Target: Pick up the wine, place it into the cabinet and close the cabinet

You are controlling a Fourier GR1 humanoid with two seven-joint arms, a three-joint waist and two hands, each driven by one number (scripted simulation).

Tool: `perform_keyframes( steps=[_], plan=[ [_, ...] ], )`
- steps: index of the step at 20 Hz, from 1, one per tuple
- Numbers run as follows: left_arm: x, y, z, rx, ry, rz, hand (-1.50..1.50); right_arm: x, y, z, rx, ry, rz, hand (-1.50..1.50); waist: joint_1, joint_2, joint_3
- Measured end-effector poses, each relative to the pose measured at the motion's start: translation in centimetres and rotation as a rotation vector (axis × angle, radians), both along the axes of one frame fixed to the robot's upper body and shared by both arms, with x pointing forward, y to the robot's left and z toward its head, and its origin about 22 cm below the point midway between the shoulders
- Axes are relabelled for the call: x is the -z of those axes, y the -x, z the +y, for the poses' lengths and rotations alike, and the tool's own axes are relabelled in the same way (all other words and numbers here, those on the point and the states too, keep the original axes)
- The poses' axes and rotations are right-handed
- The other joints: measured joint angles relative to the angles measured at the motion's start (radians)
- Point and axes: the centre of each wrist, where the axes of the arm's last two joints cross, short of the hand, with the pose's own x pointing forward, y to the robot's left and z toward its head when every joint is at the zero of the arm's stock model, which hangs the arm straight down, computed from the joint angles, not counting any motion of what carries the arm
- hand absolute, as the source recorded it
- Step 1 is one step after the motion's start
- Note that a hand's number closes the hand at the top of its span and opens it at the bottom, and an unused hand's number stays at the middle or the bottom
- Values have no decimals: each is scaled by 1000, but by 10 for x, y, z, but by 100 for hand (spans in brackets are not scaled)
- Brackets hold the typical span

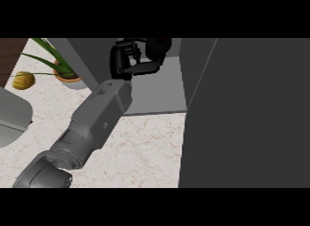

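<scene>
While our left hand (132, 59) reaches up into the cabinet (154, 95), its black fingers curl round a dark, rounded thing at about 1 o'clock from the palm, and we judge that to be the wine (159, 46), though only its dark red-tinted top shows past the fingers. We cannot tell whether the bottle stands on the shelf or hangs in our hold.

At the far left, about 9 o'clock in the view, lies a grey rounded appliance (4, 117), smooth and matte. Above it, near 10 o'clock, sits a small yellow ribbed gourd (23, 80), and just to its right a potted plant (64, 70) with long, thin green leaves in a terracotta pot. The counter (144, 145) beneath is pale marble with faint reddish veins.

Our grey forearm runs from 7 o'clock up toward 12 o'clock, its long axis pointing into the cabinet's mouth, where the light grey shelf floor shows flat and bare. The wine lies straight ahead of the hand along that same line, so we judge the coming move to be a setting-down and letting go.

To the right, a broad dark grey cabinet door (255, 114) fills the view from 1 to 5 o'clock, flat and featureless, standing swung out. Our right hand shows nowhere, so the left is the nearer one for shutting it.
</scene>
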Motion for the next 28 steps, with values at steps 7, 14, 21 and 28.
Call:
perform_keyframes(
  steps=[7, 14, 21, 28],
  plan=[
    [5, 1, 3, -33, -47, 36, -150, -3, -2, 4, -18, -2, 2, -150, -6, 5, -1],
    [12, 3, 7, -39, -112, 44, -150, -5, -2, 4, -10, -12, -4, -150, -9, 3, 1],
    [22, 7, 12, -67, -178, 58, -150, -1, -2, 2, -20, 3, -3, -150, -17, 8, 0],
    [30, 12, 13, -90, -155, 35, -150, -1, -2, 5, -37, 0, -1, -150, -21, 9, -1]
  ],
)
